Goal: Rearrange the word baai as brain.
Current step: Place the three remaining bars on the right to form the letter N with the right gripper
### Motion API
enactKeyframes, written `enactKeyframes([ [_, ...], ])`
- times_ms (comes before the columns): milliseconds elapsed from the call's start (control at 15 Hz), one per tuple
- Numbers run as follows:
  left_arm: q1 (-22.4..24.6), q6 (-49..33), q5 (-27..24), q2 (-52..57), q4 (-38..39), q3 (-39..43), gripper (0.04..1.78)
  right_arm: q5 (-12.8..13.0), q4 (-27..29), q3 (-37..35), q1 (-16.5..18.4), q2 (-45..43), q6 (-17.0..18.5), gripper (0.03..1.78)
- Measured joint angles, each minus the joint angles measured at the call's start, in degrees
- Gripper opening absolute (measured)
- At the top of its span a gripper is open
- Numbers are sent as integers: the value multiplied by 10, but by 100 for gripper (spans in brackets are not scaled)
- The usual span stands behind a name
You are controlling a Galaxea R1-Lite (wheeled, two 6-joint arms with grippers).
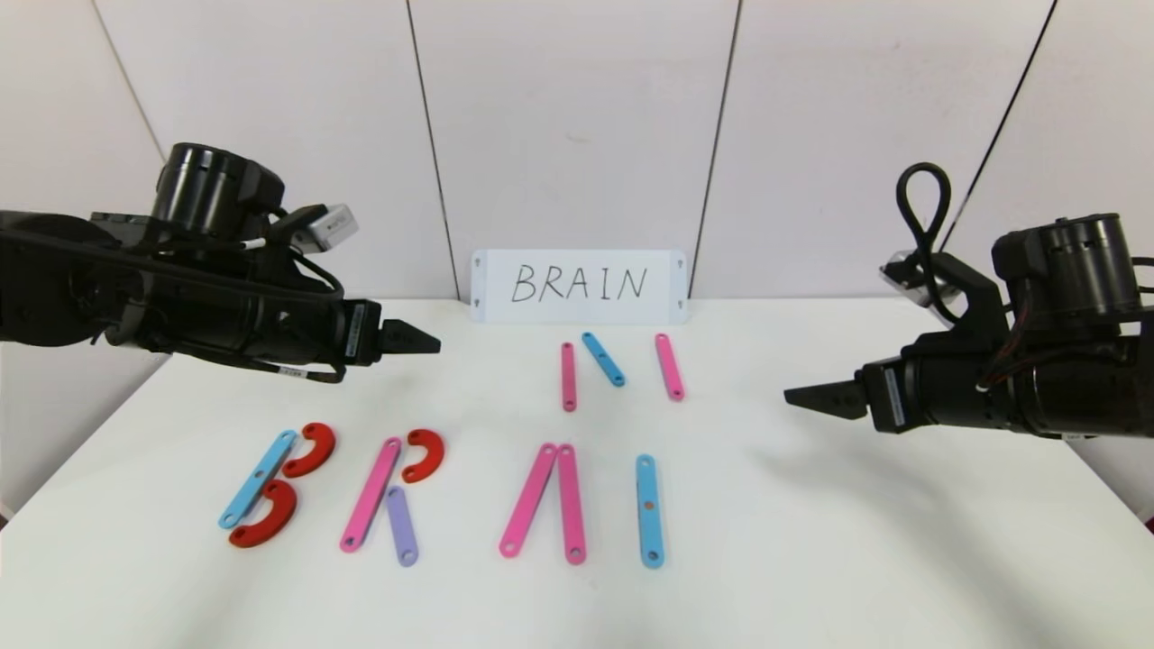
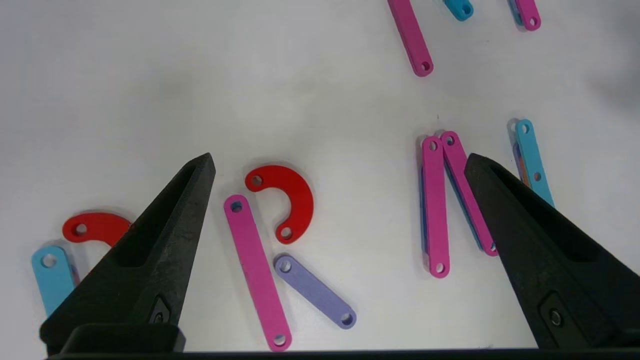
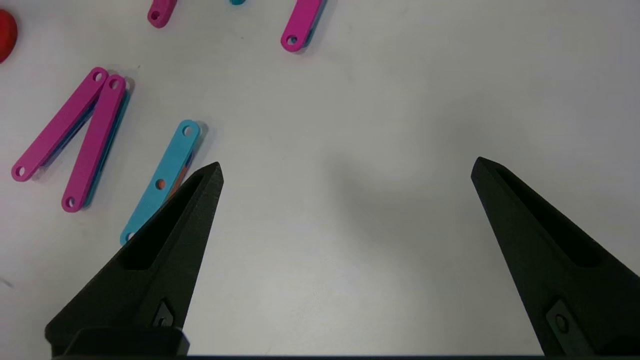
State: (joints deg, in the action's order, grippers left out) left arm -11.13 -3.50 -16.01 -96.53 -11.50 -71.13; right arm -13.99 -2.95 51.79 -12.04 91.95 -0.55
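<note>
Pink strips (image 1: 370, 494) — five; red curves (image 1: 309, 449) — three

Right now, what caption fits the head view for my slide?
Open grippers, left and right, hover over B, R, A, I; N lies behind.
</note>
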Motion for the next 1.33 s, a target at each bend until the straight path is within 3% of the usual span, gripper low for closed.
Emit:
enactKeyframes([
  [467, 66, 72, -41, 5, -4, -24, 174, 9, 15, 68, -45, 3, 14, 174],
  [800, 94, 81, -61, 21, -5, -49, 174, 108, 45, 190, -126, 56, 50, 174],
  [1000, 124, 91, -85, 24, -5, -57, 174, 133, 66, 270, -156, 120, 56, 174],
  [1333, 145, 91, -99, 8, -7, -73, 174, 151, 121, 416, -191, 241, 91, 174],
])
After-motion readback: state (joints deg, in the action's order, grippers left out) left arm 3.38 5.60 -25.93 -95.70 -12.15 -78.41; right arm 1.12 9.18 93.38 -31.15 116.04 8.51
